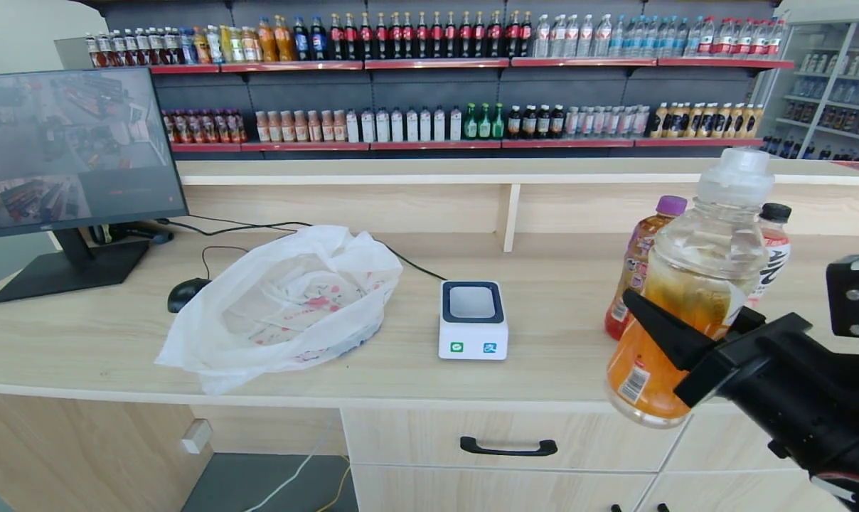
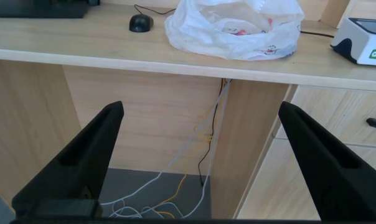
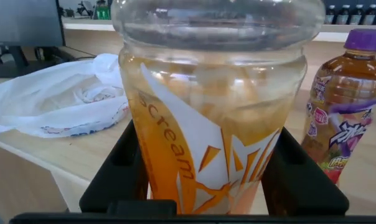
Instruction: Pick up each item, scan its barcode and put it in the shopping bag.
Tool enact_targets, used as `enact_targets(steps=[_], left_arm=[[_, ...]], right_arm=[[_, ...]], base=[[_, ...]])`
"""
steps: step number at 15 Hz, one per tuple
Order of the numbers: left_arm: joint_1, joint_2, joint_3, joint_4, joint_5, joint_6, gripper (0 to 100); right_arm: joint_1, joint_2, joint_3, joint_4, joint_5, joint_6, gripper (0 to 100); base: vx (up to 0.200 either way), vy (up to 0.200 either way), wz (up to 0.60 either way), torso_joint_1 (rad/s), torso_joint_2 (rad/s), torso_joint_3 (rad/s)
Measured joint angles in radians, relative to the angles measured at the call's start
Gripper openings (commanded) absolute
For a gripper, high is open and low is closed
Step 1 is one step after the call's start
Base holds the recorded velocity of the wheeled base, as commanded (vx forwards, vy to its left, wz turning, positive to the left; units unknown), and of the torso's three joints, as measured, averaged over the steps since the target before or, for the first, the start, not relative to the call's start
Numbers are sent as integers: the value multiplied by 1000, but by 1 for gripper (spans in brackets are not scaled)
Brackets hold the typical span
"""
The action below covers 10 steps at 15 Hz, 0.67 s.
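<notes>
Right hand point(image 1: 685, 316) pinches the orange drink bottle point(image 1: 700, 242) around its lower body, holding it tilted in the air over the front edge of the desk point(image 1: 557, 320) near the right end, so the pick looks done and scanning is the current step. Next it likely needs carrying left to the scanner point(image 1: 472, 320) at mid-desk, with the barcode point(image 1: 634, 384) low on its side turned to the window. Left hand point(image 2: 200, 109) hangs spread below the desk's front, facing the shopping bag point(image 2: 238, 28).

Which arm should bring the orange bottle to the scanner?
Right: the right gripper holds the bottle, raised right of the scanner. The left gripper is open, low before the counter.
</notes>
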Motion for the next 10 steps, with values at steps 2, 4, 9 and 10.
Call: enact_targets(steps=[2, 4, 9, 10], left_arm=[[0, 0, 0, 0, 0, 0, 100], [0, 0, 0, 0, 0, 0, 100], [0, 0, 0, 0, 0, 0, 100], [0, 0, 0, 0, 0, 0, 100]], right_arm=[[46, -34, 33, -6, 7, 40, 0], [108, -55, 35, -5, 9, 114, 0], [148, -47, -102, -4, 130, 288, 0], [154, -40, -117, -3, 163, 313, 0]], base=[[0, 0, 0, 0, 0, 0], [0, 0, 0, 0, 0, 0], [0, 0, 0, 0, 0, 0], [0, 0, 0, 0, 0, 0]])
